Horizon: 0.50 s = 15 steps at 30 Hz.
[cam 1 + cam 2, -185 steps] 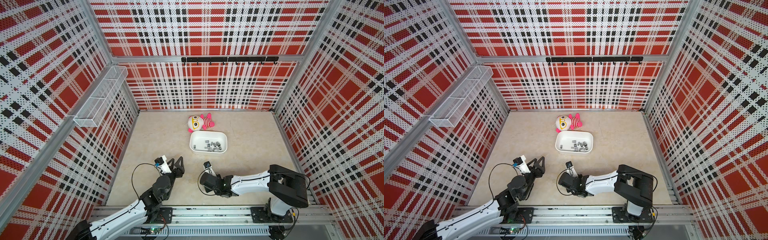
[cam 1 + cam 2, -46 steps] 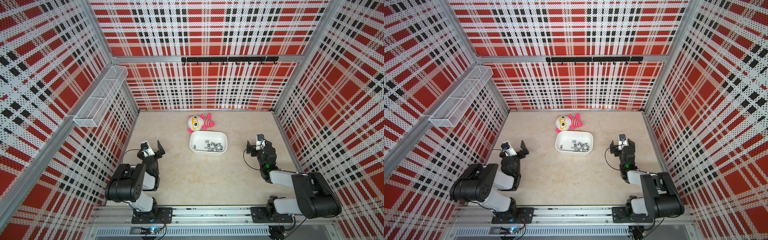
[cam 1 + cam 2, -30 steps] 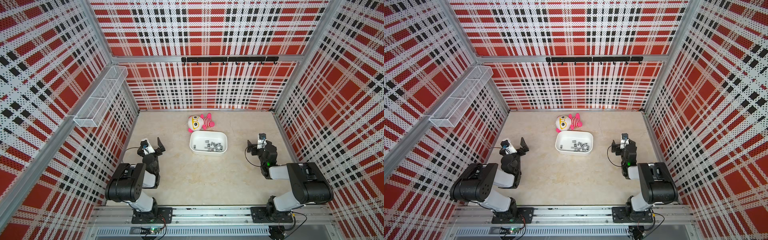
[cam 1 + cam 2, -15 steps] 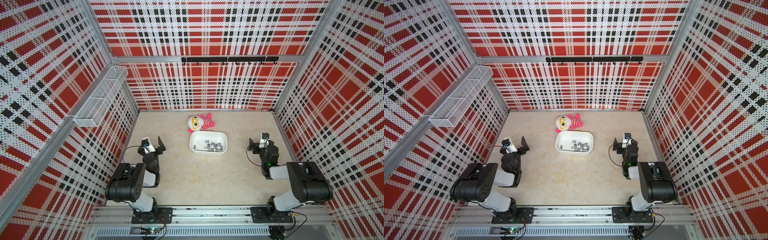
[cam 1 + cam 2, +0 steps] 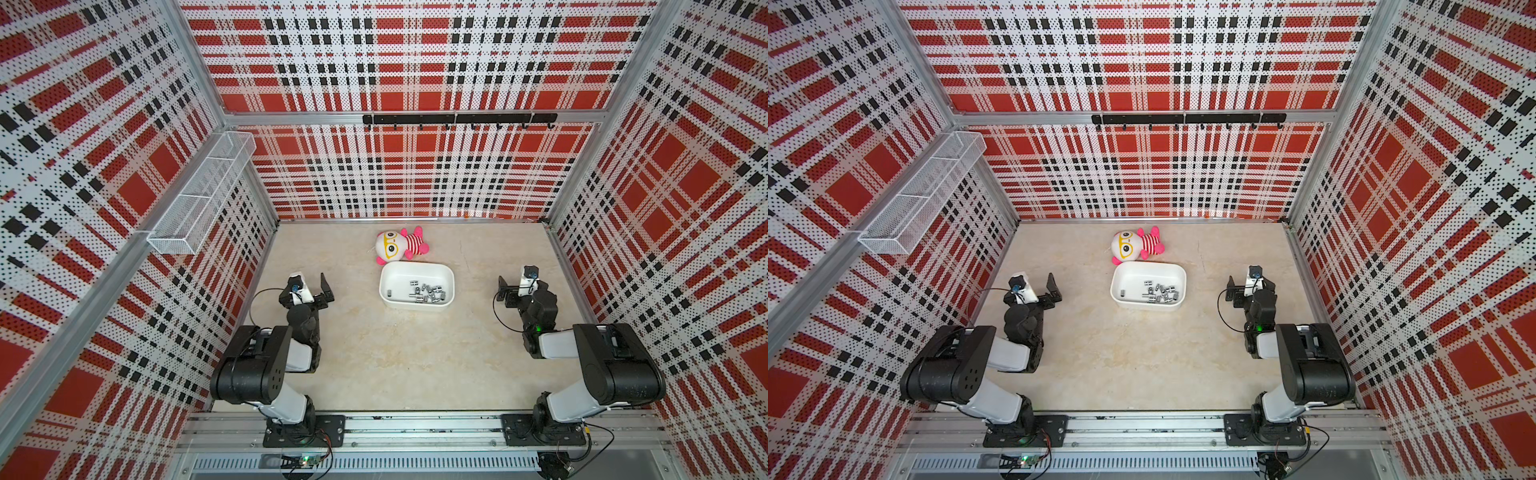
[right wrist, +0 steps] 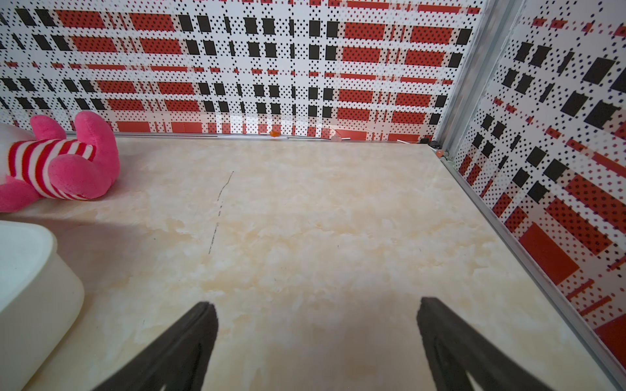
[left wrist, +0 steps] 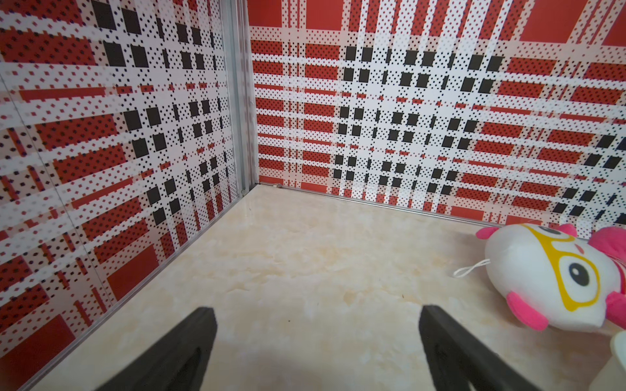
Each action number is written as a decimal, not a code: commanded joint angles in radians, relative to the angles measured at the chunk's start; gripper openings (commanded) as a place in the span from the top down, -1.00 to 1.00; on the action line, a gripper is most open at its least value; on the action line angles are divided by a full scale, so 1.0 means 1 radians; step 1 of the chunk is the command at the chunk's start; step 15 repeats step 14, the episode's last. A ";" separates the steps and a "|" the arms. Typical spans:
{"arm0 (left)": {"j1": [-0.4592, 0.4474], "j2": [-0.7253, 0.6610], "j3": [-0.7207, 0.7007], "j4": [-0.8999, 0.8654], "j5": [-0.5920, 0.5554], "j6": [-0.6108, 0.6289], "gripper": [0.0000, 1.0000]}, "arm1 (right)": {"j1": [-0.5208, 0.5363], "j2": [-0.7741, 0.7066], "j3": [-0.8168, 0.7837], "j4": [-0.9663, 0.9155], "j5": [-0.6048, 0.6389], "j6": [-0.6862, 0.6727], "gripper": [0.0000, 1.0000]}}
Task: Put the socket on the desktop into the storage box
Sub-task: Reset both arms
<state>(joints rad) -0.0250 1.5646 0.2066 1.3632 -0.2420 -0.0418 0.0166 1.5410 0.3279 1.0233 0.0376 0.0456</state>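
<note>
**Top views.** Beige desktop [image 5: 395, 353] between plaid perforated walls. White storage box [image 5: 415, 304] sits mid-desktop. A cluster of small metal sockets [image 5: 428, 289] lies inside on its floor, too small to count. A pink-and-white plush doll [image 5: 399, 246] lies just behind the box, toward the back wall. The left wall carries a white wire-mesh basket [image 5: 199, 195] and the back wall a black hook rail [image 5: 457, 119]. The left gripper [image 5: 309, 291] and right gripper [image 5: 523, 287] sit well apart on either side of the box, both arms folded back. Both top views show box [image 5: 1148, 306], sockets [image 5: 1160, 291] and doll [image 5: 1133, 245] alike.

**Left wrist view.** The left gripper [image 7: 316, 325] has its 2 fingers spread wide over bare desktop, holding nothing. The doll [image 7: 548, 281] is off to one side.

**Right wrist view.** The right gripper [image 6: 316, 315] also has its 2 fingers spread wide and is empty. The storage box wall [image 6: 37, 304] and the doll's striped body [image 6: 61, 162] are at the edge.
</note>
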 commanded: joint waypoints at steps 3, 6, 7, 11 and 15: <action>-0.005 0.005 0.014 0.002 0.015 0.016 -0.98 | -0.001 0.004 -0.013 0.024 0.003 0.006 -1.00; -0.003 0.005 0.014 0.002 0.020 0.015 -0.98 | -0.001 0.004 -0.011 0.023 0.002 0.005 -1.00; -0.003 0.005 0.015 0.002 0.020 0.015 -0.98 | -0.001 0.005 -0.010 0.022 0.002 0.005 -0.99; 0.000 0.006 0.014 0.002 0.028 0.015 -0.98 | 0.000 0.010 -0.005 0.016 0.006 0.003 -1.00; 0.000 0.006 0.014 0.002 0.028 0.013 -0.98 | 0.000 0.002 -0.011 0.022 0.006 0.005 -1.00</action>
